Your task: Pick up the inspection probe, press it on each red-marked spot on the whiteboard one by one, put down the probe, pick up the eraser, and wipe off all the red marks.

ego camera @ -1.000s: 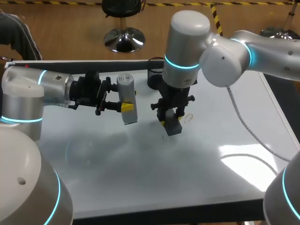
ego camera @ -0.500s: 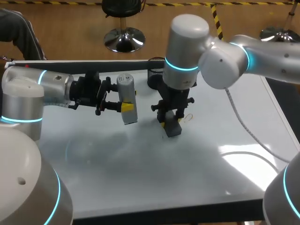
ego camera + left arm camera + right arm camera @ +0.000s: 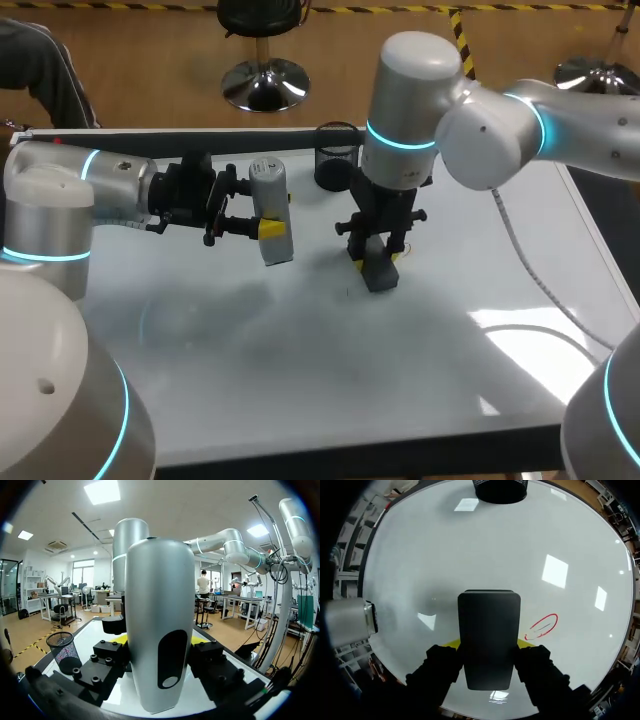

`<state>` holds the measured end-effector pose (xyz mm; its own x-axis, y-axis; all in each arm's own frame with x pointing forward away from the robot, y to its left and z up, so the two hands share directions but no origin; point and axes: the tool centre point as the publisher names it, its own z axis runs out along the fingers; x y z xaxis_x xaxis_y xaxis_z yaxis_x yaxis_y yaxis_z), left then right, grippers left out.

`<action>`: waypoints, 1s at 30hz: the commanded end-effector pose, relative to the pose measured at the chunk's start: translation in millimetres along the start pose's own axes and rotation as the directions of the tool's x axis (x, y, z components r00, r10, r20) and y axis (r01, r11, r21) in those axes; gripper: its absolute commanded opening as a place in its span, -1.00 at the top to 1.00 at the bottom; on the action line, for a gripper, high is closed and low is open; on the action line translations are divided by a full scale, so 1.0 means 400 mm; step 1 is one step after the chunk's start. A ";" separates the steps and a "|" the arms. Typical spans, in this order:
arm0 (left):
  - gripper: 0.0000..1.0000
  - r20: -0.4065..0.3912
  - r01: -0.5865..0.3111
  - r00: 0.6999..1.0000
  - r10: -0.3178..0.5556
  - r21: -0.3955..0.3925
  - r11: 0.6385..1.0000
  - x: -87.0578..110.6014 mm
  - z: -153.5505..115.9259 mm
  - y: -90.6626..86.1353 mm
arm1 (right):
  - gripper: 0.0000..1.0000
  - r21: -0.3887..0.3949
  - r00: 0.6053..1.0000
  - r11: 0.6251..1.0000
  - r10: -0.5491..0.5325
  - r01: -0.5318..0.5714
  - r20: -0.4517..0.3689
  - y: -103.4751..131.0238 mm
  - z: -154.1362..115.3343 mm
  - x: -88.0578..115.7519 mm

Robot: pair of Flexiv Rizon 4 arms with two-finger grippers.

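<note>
whiteboard (image 3: 300,390) covers nearly all of the bench, glossy, with ceiling lights mirrored in it. the right arm (image 3: 480,120) reaches down over its middle; the left arm (image 3: 60,200) lies along the far left side. the left pincer (image 3: 262,228) is clamped on the inspection probe (image 3: 159,620), a silver cylinder held clear above the board and left of the work. a black mesh cup (image 3: 337,165) stands at the far edge. the right pincer (image 3: 489,645) grips the eraser (image 3: 378,270), a black block, with fingers tight on its two sides. its lower end is at or just above the board; i cannot tell whether it touches. one red mark (image 3: 541,626), a small loop, lies just beside the eraser, not under it.

risks, as i judge them: a stroke that stops short of the loop would leave it. a tilted pad would touch with one edge and only smear. a wide sweep leftward could bring the right arm against the raised probe.
</note>
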<state>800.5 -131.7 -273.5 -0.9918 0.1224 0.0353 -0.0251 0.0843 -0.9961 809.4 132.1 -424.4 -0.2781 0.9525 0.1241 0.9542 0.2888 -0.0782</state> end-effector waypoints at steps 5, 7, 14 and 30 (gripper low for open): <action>1.00 0.003 -0.002 1.000 0.002 0.001 1.000 0.003 -0.001 -0.003 | 1.00 0.008 1.000 1.000 0.030 -0.030 0.005 -0.012 0.004 -0.062; 1.00 0.003 -0.002 1.000 0.002 0.001 1.000 0.003 -0.001 -0.003 | 1.00 0.017 0.999 0.999 0.041 -0.042 0.007 -0.017 0.005 -0.077; 1.00 0.003 -0.002 1.000 0.002 0.001 1.000 0.003 -0.001 -0.003 | 1.00 0.043 0.997 0.996 0.075 -0.076 0.022 -0.030 0.004 -0.131; 1.00 0.003 -0.002 1.000 0.002 0.001 1.000 0.003 -0.001 -0.003 | 1.00 -0.012 0.992 0.994 0.114 -0.113 0.058 -0.045 -0.095 -0.166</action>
<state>800.4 -131.7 -273.4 -0.9918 0.1225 0.0353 -0.0250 0.0845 -0.9961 821.3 60.3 -407.1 -0.1716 0.9829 0.0669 0.9795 0.1775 -0.0949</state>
